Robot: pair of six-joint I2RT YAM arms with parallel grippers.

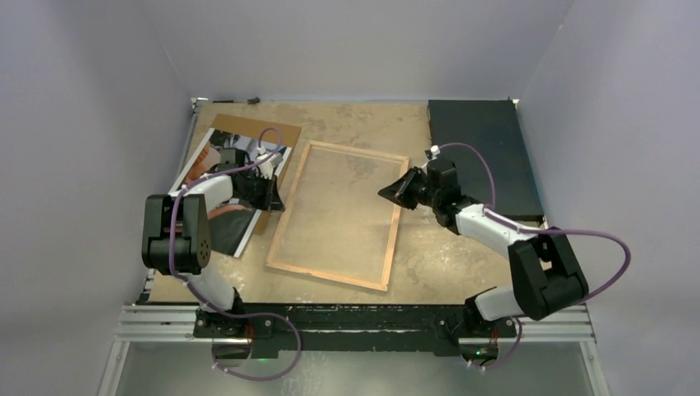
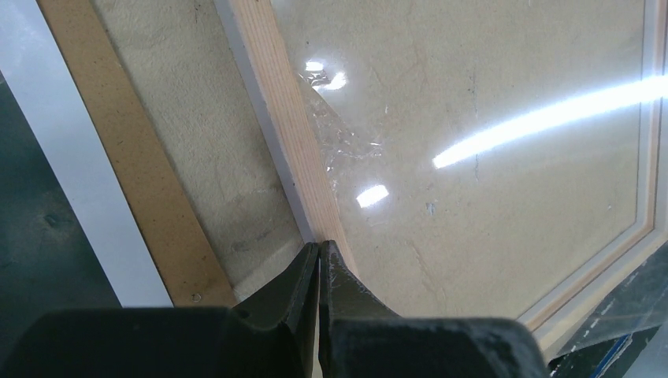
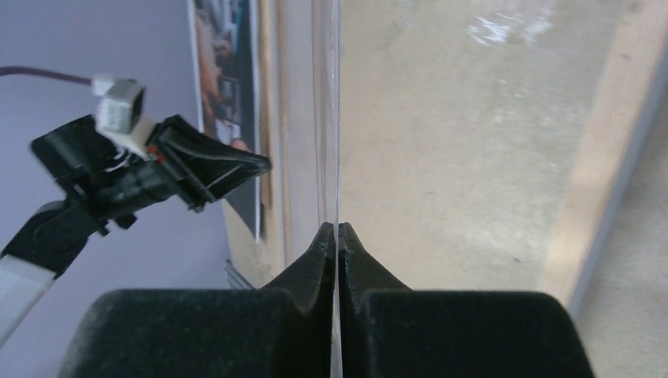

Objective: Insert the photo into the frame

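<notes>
my left jaws: squeezed together right at the left rail of the thin light-wood rectangular frame (image 1: 326, 276), flat on the table (image 1: 446, 256) | my right jaws: pinching its clear pane (image 2: 473, 205) at the right rail | glossy dark rectangular photo (image 1: 235, 231): just left of frame

One frame (image 1: 326, 276), one photo (image 1: 235, 224), one brown board (image 1: 248, 128), one black mat (image 1: 479, 157) — seemingly one clear pane (image 2: 512, 228).

Both arms reach forward with elbows bent. The left end effector (image 2: 319, 249) and the right end effector (image 3: 337, 229) point toward each other, each with its fingers pressed together.
</notes>
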